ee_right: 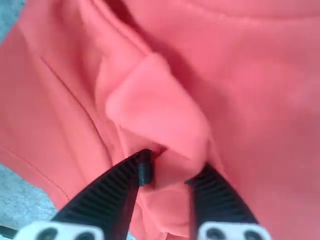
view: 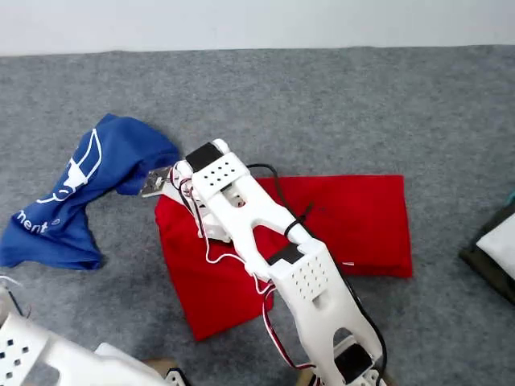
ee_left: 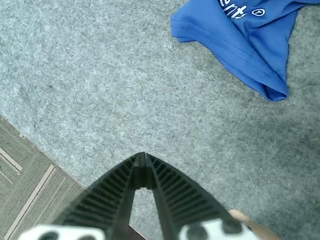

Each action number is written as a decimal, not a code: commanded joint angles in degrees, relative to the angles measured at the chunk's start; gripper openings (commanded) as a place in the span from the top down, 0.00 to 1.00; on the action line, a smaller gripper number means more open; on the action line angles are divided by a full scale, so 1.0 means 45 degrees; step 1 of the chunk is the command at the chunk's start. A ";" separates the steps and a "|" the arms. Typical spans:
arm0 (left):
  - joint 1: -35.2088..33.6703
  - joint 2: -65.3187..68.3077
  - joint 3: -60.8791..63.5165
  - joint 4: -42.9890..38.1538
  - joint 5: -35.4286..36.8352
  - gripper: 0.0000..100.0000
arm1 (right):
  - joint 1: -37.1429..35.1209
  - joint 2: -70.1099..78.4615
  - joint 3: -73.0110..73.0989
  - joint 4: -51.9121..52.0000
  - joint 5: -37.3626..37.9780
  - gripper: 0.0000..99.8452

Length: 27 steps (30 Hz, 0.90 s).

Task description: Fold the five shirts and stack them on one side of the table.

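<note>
A red shirt (view: 354, 221) lies partly folded on the grey table mat, under the right arm. My right gripper (view: 165, 186) is on the shirt's left part. In the right wrist view, the right gripper (ee_right: 167, 172) is closing on a raised fold of the red shirt (ee_right: 150, 100). A blue shirt (view: 72, 197) with white print lies crumpled to the left. My left gripper (ee_left: 145, 160) hovers shut over bare mat near the table's front edge, with the blue shirt (ee_left: 240, 35) some way beyond it and nothing in its fingers.
A dark folded item with something white on it (view: 495, 249) sits at the right edge. The left arm's white body (view: 32, 354) is at the bottom left corner. Wooden floor (ee_left: 25, 170) shows past the mat's edge. Open mat stretches across the back.
</note>
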 commanded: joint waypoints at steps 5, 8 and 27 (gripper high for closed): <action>0.0020 -0.0156 -0.0088 0.0059 0.0059 1.00 | -0.0049 -0.0147 -0.0996 0.0088 0.0430 0.94; 0.0020 -0.0156 -0.0088 0.0059 0.0059 1.00 | -0.0049 -0.0147 -0.1602 0.0088 0.0430 0.94; 0.0039 -0.0156 -0.0088 0.0078 0.0059 1.00 | -0.0068 0.0459 -0.3985 -0.0791 0.1485 0.78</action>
